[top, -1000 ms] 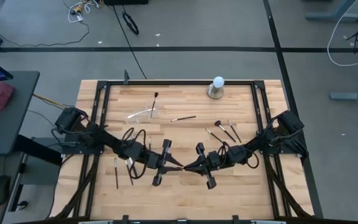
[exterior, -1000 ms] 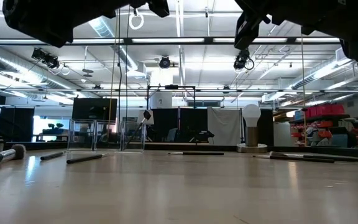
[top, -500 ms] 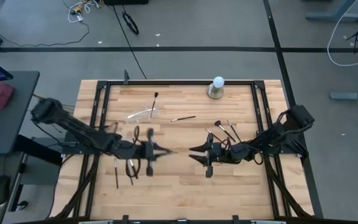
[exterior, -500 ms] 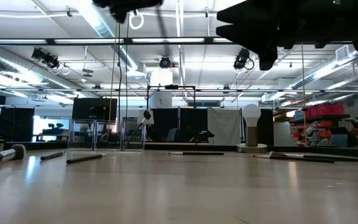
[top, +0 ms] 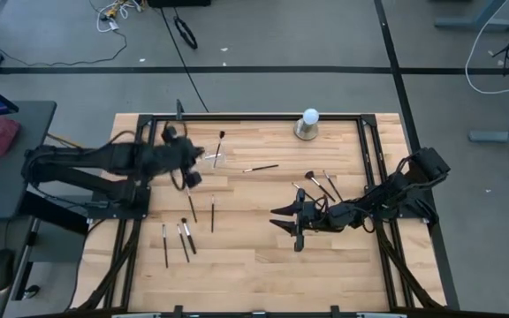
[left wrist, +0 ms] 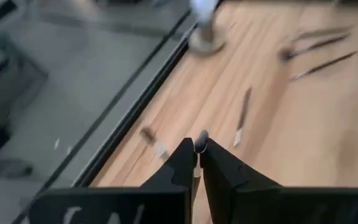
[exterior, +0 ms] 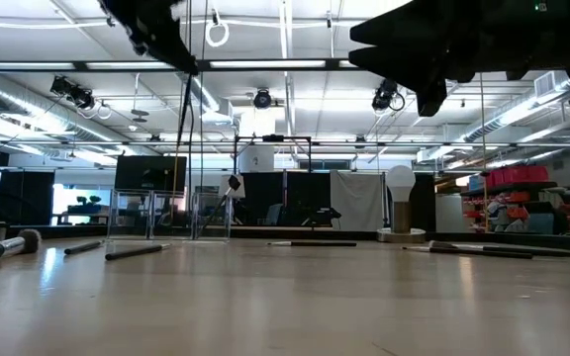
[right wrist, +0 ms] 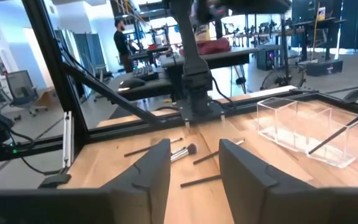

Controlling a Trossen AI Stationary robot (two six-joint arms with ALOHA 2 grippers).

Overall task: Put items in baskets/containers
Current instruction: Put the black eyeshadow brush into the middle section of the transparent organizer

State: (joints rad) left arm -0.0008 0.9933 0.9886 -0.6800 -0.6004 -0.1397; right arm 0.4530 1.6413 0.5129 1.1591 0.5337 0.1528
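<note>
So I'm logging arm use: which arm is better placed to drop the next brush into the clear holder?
Left. The left gripper hovers by the clear holder, jaws shut on what looks like a brush; the right gripper waits open mid-table.

Wooden table [top: 254, 256]: clear holder [top: 203, 161] far left, brushes near left [top: 182, 237], one mid-far [top: 261, 167], cluster right [top: 318, 185]; white ball on grey base [top: 307, 124] far edge.

Small clear plastic compartmented holder [top: 203, 162] standing toward the table's far-left part, one thin dark-handled makeup brush [top: 220, 146] leaning in it, other thin dark brushes lying flat: several [top: 184, 237] near the left edge, one [top: 260, 168] mid-table, a cluster [top: 318, 185] toward the right edge
</note>
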